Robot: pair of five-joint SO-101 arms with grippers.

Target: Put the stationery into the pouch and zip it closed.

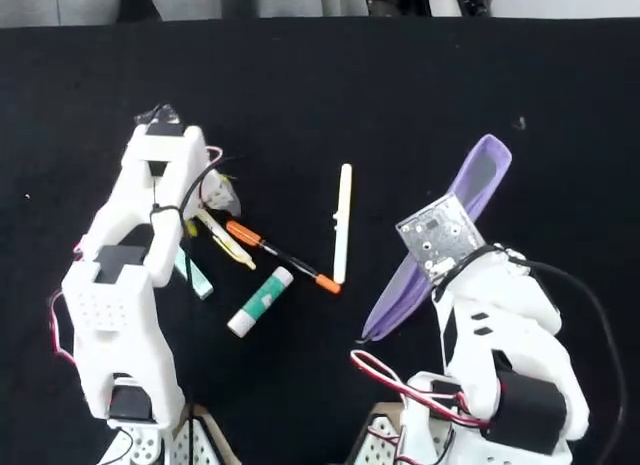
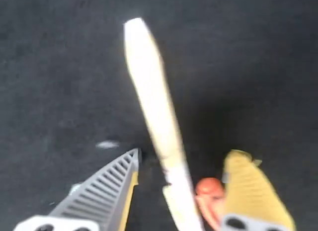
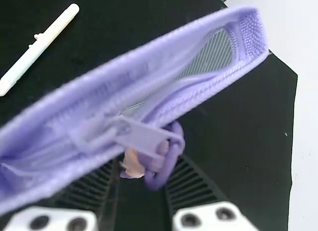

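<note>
L end effector [image 2: 185, 154]: open, astride 1 pale slim pen [image 2: 151, 92], likely to pinch it.
R end effector [image 3: 144, 169]: clamps purple fabric pouch [image 3: 149, 92] aloft for loading.

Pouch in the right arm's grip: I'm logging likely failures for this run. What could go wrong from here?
1. The purple pouch is held edge-up by the right gripper, pinched near its zipper pull. Its mouth looks narrow, so a pen could miss it.
2. The left gripper has its open jaws straddling a pale pen, with an orange pen right alongside. Closing might catch both or knock one away.
</note>
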